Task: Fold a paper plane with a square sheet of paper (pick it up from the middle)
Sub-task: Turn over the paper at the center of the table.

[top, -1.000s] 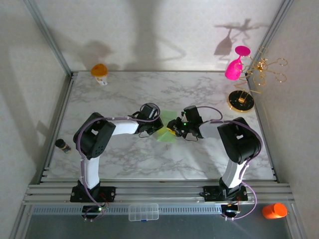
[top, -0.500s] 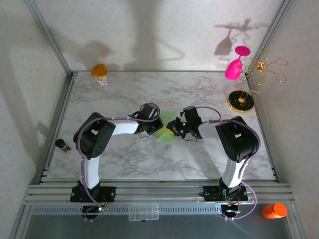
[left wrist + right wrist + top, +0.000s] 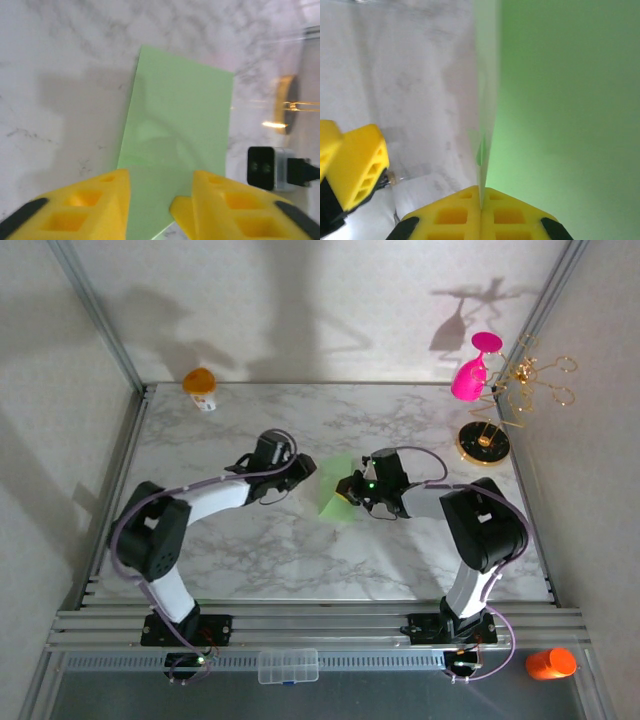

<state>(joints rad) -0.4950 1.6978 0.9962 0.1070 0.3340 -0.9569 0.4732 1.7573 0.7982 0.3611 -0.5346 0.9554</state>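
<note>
Right hand (image 3: 481,192) low and inward, tight on paper (image 3: 185,125) (left hand (image 3: 160,192) spread opposite)

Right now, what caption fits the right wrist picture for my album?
The right gripper pinches the edge of the green paper, with the marble table behind it.

The sheet of paper (image 3: 333,506) lies mid-bench (image 3: 420,550) between the 2 tools: left tool (image 3: 306,473) just left of it, right tool (image 3: 345,491) at its right edge. A glass stand (image 3: 483,443) stands back right, a bottle (image 3: 200,387) back left.
</note>
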